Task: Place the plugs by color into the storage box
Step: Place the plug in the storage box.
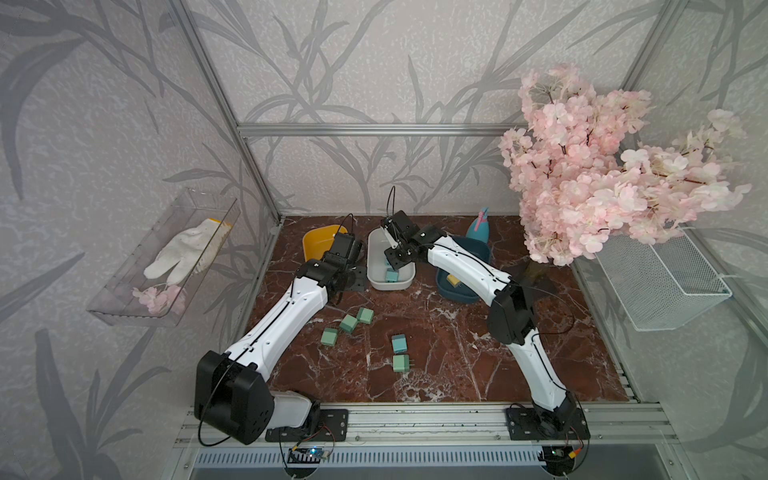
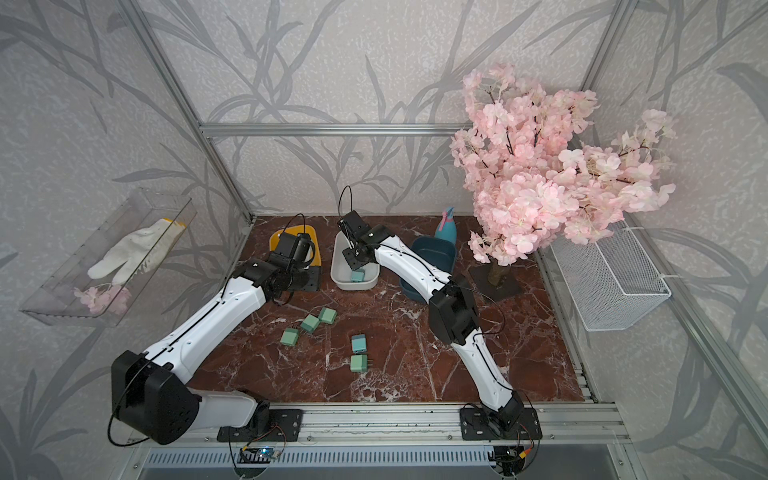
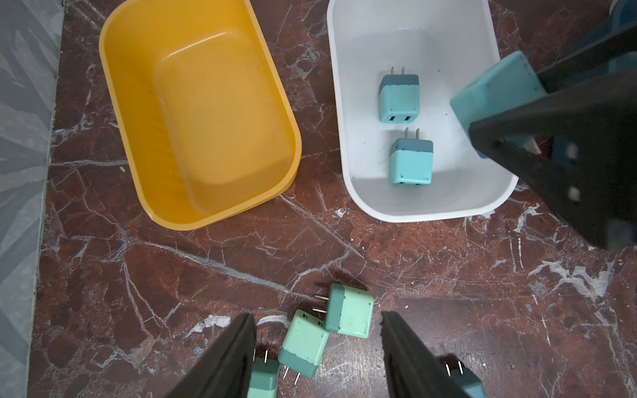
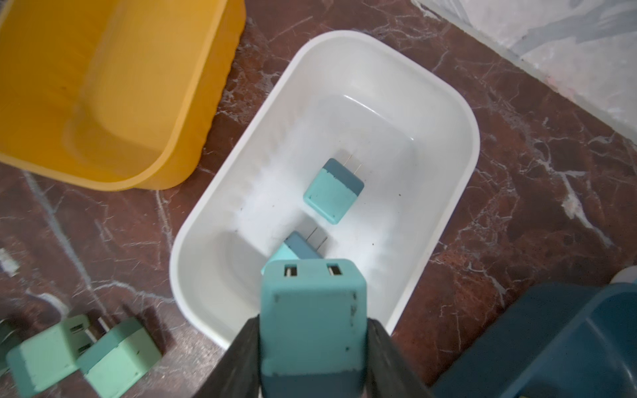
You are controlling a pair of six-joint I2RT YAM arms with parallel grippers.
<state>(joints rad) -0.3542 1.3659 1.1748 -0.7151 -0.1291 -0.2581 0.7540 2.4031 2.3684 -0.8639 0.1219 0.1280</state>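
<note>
1. Right claw (image 4: 312,348) is clamped narrow on the held blue plug (image 4: 310,303), with a finger on each of two opposite sides. The port face shows; the prongs are hidden.
2. The held blue plug hangs over the white bin (image 4: 448,103), clear of its floor.
3. Two more light blue plugs lie flat on the bin floor, the far bin plug (image 4: 333,190) and the near bin plug (image 4: 296,246). They lie apart, prongs pointing the same way; the near one sits partly under the held one in the right wrist view.
4. Left claw (image 3: 317,315) is about half open and holds nothing. It hovers above the tabletop (image 1: 457,353) in front of the yellow bin (image 3: 213,113).
5. Three sage green plugs cluster just ahead of the left claw: green plug A (image 1: 365,315), green plug B (image 1: 348,323) and green plug C (image 1: 329,336). A and B touch at a corner.
6. The loose blue plug (image 1: 399,343) and green plug D (image 1: 400,363) lie just beside each other, mid tabletop, well apart from both claws.
7. The dark blue bin (image 1: 461,296), right of the white bin, has a yellow plug (image 1: 452,281) inside.
</note>
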